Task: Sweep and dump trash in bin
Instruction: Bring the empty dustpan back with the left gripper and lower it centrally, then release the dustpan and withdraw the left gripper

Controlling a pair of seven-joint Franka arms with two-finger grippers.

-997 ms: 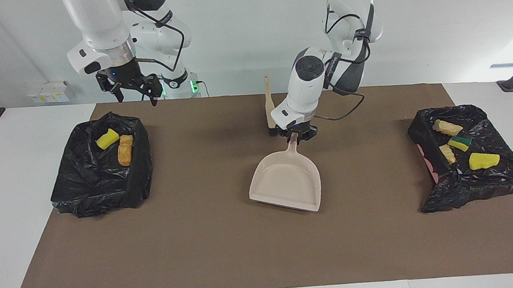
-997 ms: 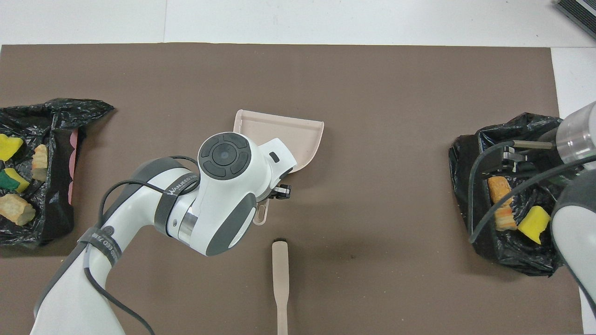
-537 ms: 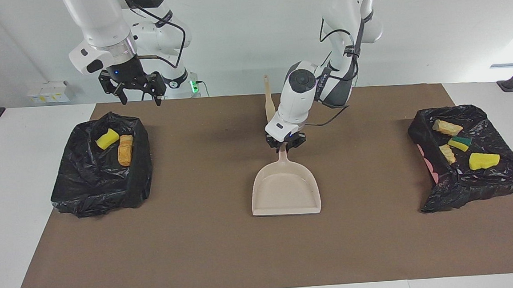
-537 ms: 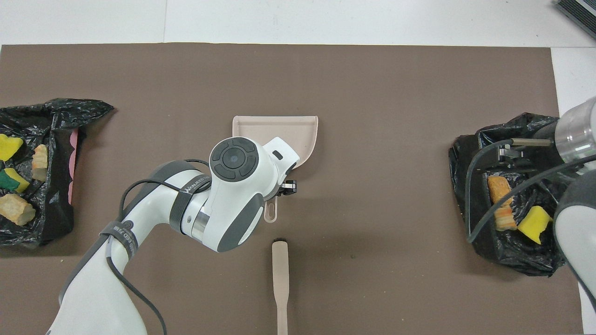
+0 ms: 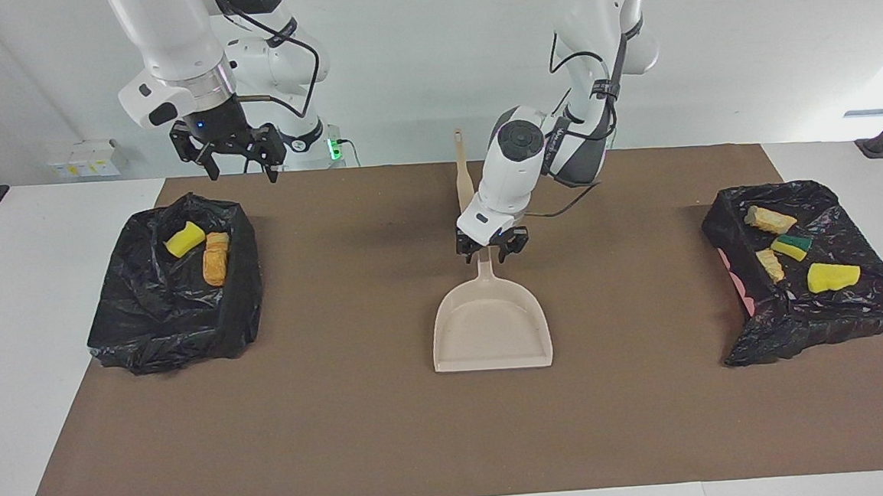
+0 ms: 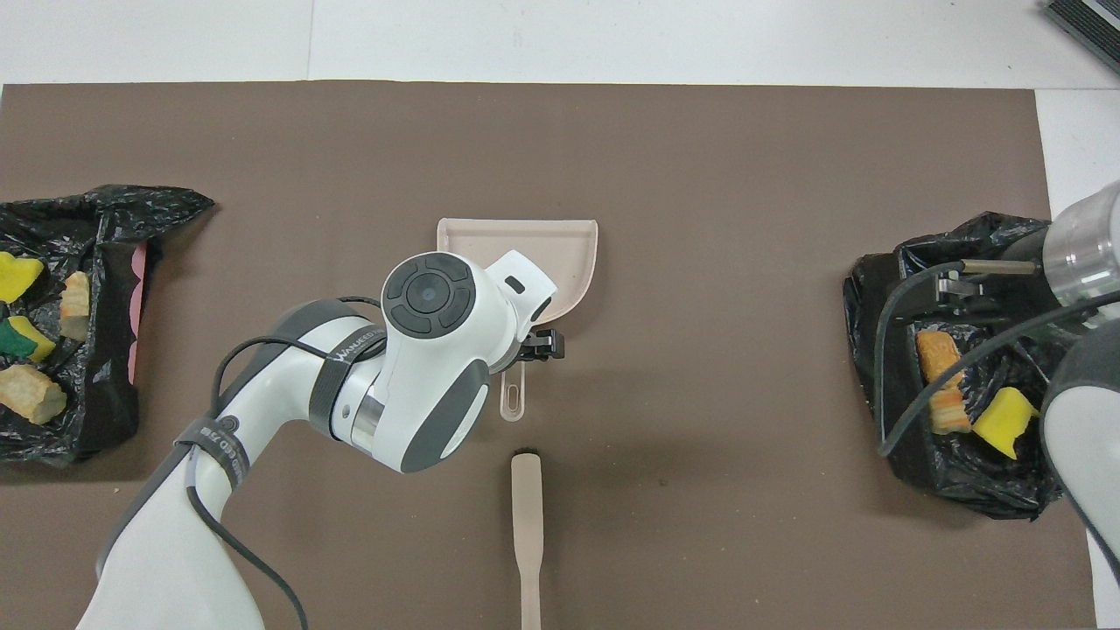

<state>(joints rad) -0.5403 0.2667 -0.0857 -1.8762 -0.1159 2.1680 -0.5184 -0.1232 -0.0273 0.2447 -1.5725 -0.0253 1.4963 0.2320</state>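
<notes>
Now you have a brown mat [image 5: 392, 435] covering most of the table [image 5: 33, 342], with a black-lined bin [image 5: 176, 295] at the right arm's end and another bin [image 5: 812, 287] at the left arm's end. All the trash you can see lies inside them: a yellow sponge piece [image 5: 184, 238] and an orange lump [image 5: 216, 258] in the first; two tan lumps [image 5: 769, 219], a green-backed sponge [image 5: 791, 246] and a yellow sponge [image 5: 833, 276] in the second. Your dustpan [image 5: 492, 325] sits flat mid-mat with nothing in it, handle toward the robots. Your brush [image 5: 464, 181] lies nearer to the robots than the pan, in line with its handle.

Your left gripper [image 5: 491, 246] is at the pan's handle with its fingers spread to either side, not pinching it. Your right gripper [image 5: 235, 155] waits in the air, over the mat-side edge of its bin, fingers apart and holding nothing.
</notes>
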